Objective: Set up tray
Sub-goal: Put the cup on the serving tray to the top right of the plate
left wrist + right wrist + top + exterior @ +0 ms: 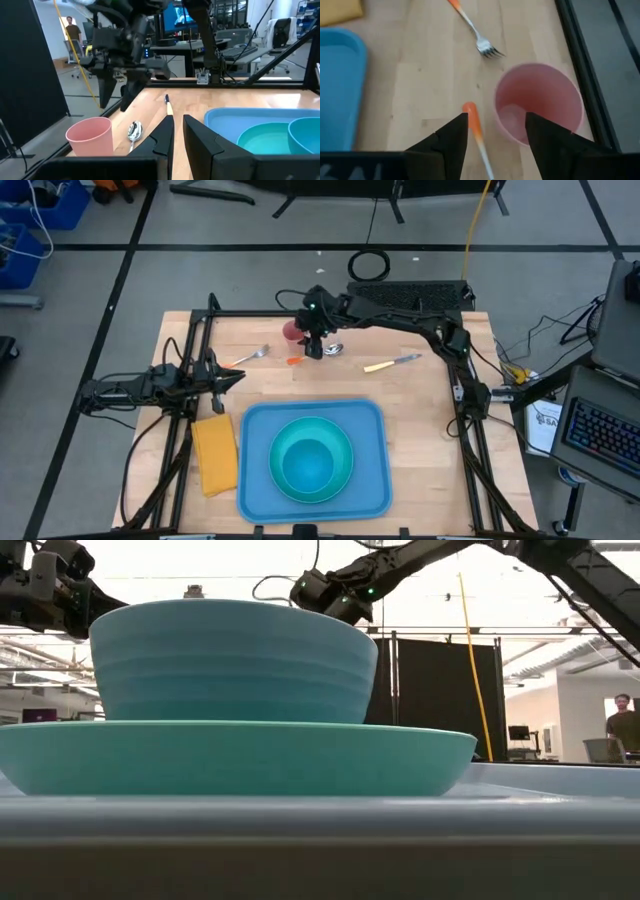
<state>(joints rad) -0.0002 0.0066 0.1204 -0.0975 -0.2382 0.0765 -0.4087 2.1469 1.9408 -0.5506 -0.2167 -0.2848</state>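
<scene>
At the near edge of the wooden counter (420, 420), the large flat blue plastic tray (258, 480) already carries a round teal plate (340, 480) with a teal bowl (310, 463) stacked inside it. A folded yellow napkin (214, 454) lies just beside the tray on its left.

Further back, the left pincer (238, 377) waits over the counter's left side with its fingers nearly together, holding nothing.

Along the far edge lie a fork with an orange handle (250, 357), a yellow-handled knife (391, 362) and a spoon (134, 131), and there a pale pink plastic cup (539, 102) stands upright. The right pincer (315, 345) hangs over this cup and an orange-handled utensil (474, 125), fingers spread and empty.

The step in hand seems to be picking up the cup. To do it well, the pincer should centre one finger inside the rim and one outside, descend straight, and close gently so the light cup neither tips nor knocks the spoon close by.
</scene>
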